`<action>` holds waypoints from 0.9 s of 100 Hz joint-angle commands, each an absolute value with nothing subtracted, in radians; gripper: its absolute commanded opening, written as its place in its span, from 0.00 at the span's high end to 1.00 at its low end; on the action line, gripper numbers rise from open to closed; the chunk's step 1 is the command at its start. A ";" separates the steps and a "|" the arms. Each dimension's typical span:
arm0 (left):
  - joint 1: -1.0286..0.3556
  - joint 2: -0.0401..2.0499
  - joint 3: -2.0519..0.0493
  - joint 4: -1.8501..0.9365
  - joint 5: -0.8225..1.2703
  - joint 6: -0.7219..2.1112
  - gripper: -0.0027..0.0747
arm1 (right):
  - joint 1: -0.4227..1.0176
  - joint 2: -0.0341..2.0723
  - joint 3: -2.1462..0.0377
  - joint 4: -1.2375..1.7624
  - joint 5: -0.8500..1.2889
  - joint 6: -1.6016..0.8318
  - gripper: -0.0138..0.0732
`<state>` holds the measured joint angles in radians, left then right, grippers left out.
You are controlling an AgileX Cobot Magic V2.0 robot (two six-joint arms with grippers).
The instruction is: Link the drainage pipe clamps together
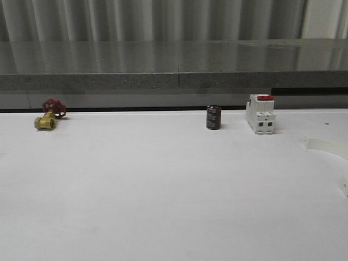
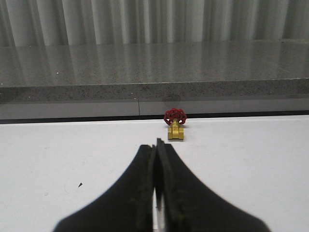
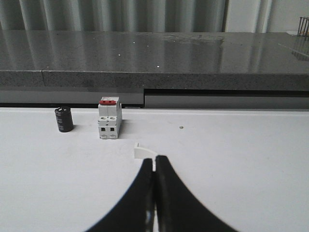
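Both end effectors, left (image 2: 156, 159) and right (image 3: 154, 169), pinched empty; just ahead of right, clamp (image 3: 143, 152) looks light, stiff, slick: grab mid-arc.

No text can be read: the dark cylinder (image 1: 213, 117) and the red-topped breaker (image 1: 260, 113) near the worktop's back edge carry only blurred markings.

Front, right wrist share breaker (image 1: 260, 113) (image 3: 109, 118).
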<state>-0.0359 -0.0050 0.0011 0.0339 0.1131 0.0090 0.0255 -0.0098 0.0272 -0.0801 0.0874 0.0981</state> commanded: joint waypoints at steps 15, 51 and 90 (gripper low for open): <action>-0.033 -0.032 0.046 0.035 0.030 0.007 0.99 | 0.024 -0.030 0.011 -0.083 0.000 0.094 0.92; -0.033 -0.032 0.046 0.035 0.030 0.007 0.99 | 0.024 -0.030 0.011 -0.083 0.000 0.094 0.92; -0.033 -0.028 -0.040 0.015 0.145 0.007 0.99 | 0.024 -0.030 0.011 -0.083 0.000 0.094 0.92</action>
